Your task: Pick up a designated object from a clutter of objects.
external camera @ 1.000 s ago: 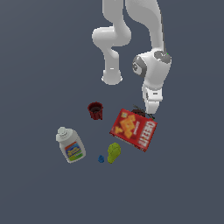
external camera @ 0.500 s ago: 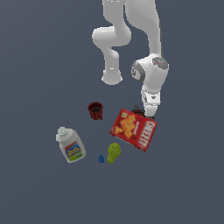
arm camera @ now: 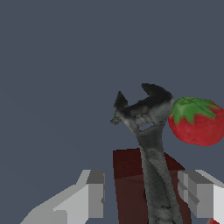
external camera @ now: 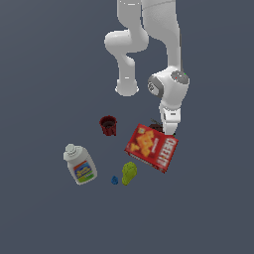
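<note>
The arm (external camera: pixel 163 59) leans down at centre-right over the cracker box (external camera: pixel 151 147). Its tool (arm camera: pixel 144 192) stands wide, fingers either side of the dark adjustable wrench (arm camera: pixel 146 144), which lies across a brown block (arm camera: pixel 131 183) beside a strawberry (arm camera: pixel 197 122); it seems lined up to close.

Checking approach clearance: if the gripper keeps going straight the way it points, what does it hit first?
Most likely the dark wrench, whose handle runs between the open gripper fingers, lying over a dark red block. Depth is unclear.
</note>
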{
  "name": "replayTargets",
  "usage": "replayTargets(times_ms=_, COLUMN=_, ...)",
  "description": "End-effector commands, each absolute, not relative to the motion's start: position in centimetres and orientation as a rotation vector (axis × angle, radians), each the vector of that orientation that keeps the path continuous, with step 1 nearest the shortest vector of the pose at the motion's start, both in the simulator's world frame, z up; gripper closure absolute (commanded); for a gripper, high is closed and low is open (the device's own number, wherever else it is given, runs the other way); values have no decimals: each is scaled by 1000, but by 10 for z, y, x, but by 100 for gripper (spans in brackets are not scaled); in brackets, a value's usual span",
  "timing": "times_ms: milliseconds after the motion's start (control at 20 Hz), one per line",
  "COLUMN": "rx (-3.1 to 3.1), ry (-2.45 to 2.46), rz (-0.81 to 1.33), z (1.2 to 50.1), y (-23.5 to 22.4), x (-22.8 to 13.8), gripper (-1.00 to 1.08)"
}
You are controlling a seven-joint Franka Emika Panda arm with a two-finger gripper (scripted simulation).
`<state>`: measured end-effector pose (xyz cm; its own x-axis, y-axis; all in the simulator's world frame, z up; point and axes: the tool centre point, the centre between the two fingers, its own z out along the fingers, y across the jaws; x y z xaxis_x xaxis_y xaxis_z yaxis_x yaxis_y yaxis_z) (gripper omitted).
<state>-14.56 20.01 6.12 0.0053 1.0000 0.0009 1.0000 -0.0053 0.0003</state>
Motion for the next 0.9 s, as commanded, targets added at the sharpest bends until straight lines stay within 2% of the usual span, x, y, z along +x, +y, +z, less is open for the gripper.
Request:
replayTargets(times_ms=0, rx=-2233, ry=-2210, rz=0, z=60, y=198, x=-145, gripper=108)
replayTargets(times_ms=850, rx=-2226, ry=-2216, rz=-2, z=73, y=192, x=-143, gripper=108)
